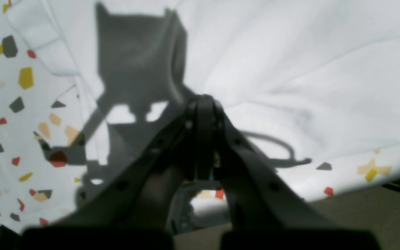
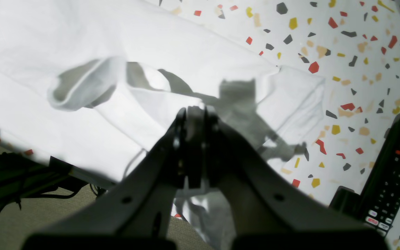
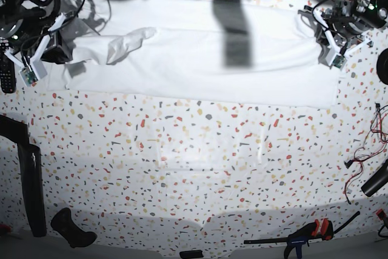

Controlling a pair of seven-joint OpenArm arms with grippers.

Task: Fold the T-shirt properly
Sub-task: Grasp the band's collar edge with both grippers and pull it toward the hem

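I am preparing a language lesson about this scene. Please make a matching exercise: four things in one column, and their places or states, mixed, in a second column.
1. large white cloth T-shirt
2. black remote control
3. left gripper
4. clamp with red and black handle

a. shut above the cloth
b. spread along the table's far edge
c. near front edge of the speckled table
d. beside the shirt's sleeve

Pairs: 1-b, 2-d, 3-a, 4-c
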